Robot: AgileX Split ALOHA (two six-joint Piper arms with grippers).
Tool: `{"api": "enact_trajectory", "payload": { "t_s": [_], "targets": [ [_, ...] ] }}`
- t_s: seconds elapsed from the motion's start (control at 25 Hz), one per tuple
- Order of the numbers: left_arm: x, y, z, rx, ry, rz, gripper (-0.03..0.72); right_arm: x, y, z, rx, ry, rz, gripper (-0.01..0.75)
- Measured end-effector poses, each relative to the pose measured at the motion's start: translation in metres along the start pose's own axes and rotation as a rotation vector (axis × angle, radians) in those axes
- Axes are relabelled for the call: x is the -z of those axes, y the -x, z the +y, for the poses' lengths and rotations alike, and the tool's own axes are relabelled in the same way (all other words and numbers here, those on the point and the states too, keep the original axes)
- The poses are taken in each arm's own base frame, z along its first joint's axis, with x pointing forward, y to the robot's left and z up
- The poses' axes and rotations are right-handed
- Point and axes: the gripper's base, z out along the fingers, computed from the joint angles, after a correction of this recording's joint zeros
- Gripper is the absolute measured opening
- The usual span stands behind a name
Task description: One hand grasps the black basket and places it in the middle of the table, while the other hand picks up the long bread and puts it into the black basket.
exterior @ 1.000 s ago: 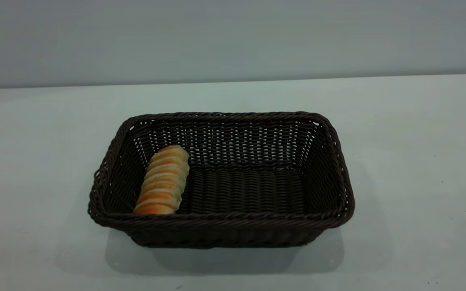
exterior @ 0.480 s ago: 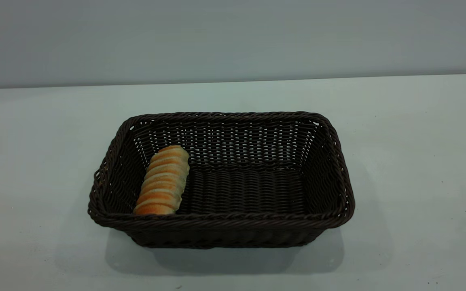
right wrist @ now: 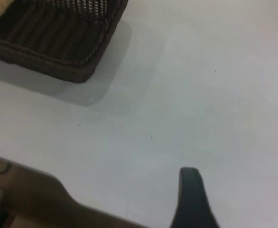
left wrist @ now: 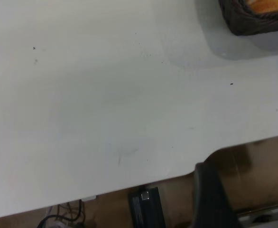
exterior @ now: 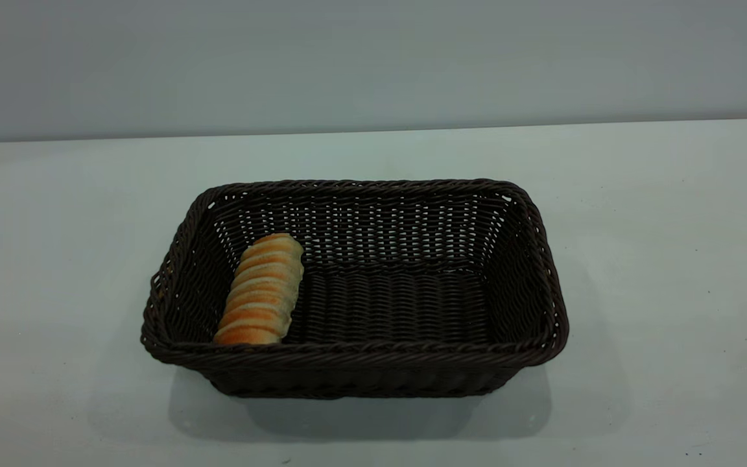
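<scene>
The black basket point(exterior: 354, 350) stands in the middle of the table point(exterior: 672, 259). The long bread point(exterior: 262, 290) lies inside it along the left end wall. Neither arm shows in the exterior view. My left gripper point(left wrist: 247, 175) is open and empty, hanging beyond the table's edge, far from the basket corner point(left wrist: 253, 23) with the bread point(left wrist: 267, 4) in it. My right gripper point(right wrist: 253, 185) is empty over bare table near the table's edge, apart from the basket point(right wrist: 58, 42). Only one of its fingers point(right wrist: 190, 194) shows, with nothing beside it.
A plain grey wall point(exterior: 373, 58) runs behind the table. In the left wrist view a black box point(left wrist: 146, 206) and cables lie below the table edge. Brown floor shows past the table edge in the right wrist view point(right wrist: 30, 199).
</scene>
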Motion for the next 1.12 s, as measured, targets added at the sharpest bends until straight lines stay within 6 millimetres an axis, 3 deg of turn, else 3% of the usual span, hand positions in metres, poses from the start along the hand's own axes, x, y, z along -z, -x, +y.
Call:
{"api": "enact_trajectory", "payload": {
  "t_s": [0.48, 1.12],
  "targets": [
    [0.0, 0.0, 0.0001, -0.034, 0.001, 0.0, 0.378, 0.0, 0.0, 0.0, 0.0, 0.0, 0.0, 0.529],
    [0.0028, -0.0028, 0.0003, -0.02, 0.012, -0.029, 0.377, 0.0025, -0.0018, 0.0005, -0.024, -0.034, -0.02, 0.529]
  ]
}}
